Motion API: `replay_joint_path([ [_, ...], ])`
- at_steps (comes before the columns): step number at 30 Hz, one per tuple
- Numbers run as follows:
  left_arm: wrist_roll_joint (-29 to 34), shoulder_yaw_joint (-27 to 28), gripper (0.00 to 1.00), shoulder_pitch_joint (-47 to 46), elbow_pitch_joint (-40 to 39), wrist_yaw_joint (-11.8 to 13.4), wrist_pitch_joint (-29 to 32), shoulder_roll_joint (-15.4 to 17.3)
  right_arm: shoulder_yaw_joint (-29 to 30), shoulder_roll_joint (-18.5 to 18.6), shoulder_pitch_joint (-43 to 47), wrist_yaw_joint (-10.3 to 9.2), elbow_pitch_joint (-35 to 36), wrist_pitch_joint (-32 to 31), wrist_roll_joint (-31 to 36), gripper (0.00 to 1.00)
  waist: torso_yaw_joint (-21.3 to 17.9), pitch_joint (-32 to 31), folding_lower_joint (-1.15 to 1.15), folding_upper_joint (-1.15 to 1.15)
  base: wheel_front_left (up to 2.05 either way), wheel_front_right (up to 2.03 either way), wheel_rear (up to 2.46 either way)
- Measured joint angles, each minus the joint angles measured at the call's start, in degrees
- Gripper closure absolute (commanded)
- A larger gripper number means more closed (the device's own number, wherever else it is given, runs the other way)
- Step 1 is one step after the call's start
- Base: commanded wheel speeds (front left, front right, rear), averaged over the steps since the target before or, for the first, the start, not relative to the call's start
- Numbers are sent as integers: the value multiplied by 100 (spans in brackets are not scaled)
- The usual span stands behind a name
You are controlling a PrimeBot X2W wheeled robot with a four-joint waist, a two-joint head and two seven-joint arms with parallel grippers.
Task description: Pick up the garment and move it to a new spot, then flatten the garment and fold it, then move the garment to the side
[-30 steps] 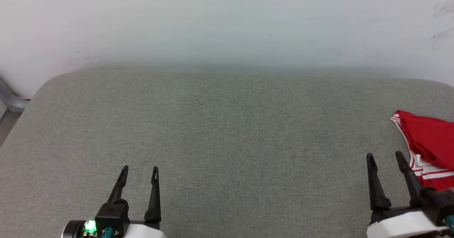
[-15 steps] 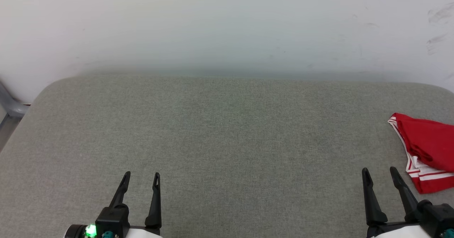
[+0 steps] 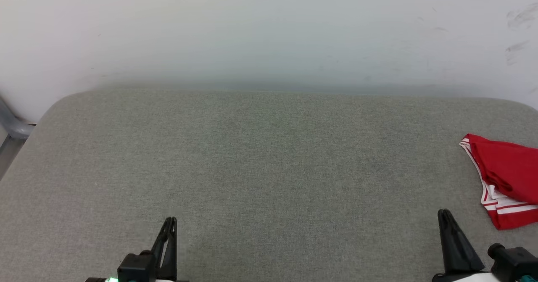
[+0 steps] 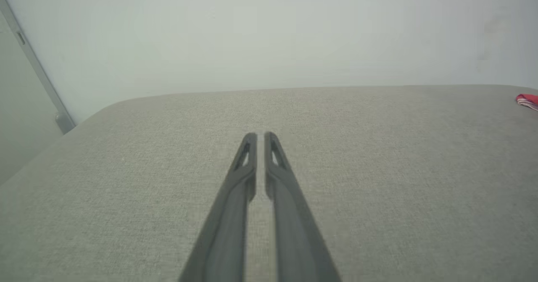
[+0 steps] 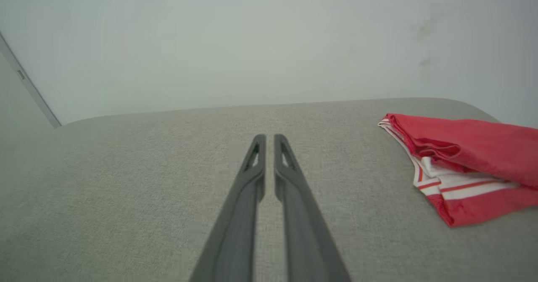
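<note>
The garment [image 3: 506,177], a folded red jersey with white sleeve cloth and red-and-white striped trim, lies at the far right of the grey cushioned surface [image 3: 269,164]; its right part runs off the head view. In the right wrist view the garment [image 5: 466,156] sits up and to the right of my fingers. My right gripper [image 3: 444,219] is shut and holds nothing, a short way left of and nearer than the jersey. My left gripper [image 3: 169,223] is shut and holds nothing at the lower left. The left wrist view catches a sliver of the garment [image 4: 528,100] at its right edge.
A pale wall [image 3: 269,30] rises right behind the cushioned surface. A grey metal frame [image 3: 12,126] stands past the surface's left corner. The surface's rounded corners show at the back left and back right.
Both grippers have shut, from open a second ago, and have drawn back toward the bottom edge. The head camera shifted slightly between the first two frames. The garment lies as before.
</note>
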State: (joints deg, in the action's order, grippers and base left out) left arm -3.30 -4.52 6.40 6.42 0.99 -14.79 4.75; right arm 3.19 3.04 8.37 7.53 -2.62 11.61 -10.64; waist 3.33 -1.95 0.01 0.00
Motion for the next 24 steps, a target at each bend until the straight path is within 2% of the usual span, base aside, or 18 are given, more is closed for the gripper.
replay_joint_path([
  [2,-69,-1,100,47,97,-1,32,-2,-8,0,6,0,-90,-14,-69,100,-2,2,0,0,0,0,0],
  [24,-2501,301,100,-233,287,-214,610,-46,0,18,-283,0,-374,-458,-2354,100,-62,39,0,0,0,0,0],
])
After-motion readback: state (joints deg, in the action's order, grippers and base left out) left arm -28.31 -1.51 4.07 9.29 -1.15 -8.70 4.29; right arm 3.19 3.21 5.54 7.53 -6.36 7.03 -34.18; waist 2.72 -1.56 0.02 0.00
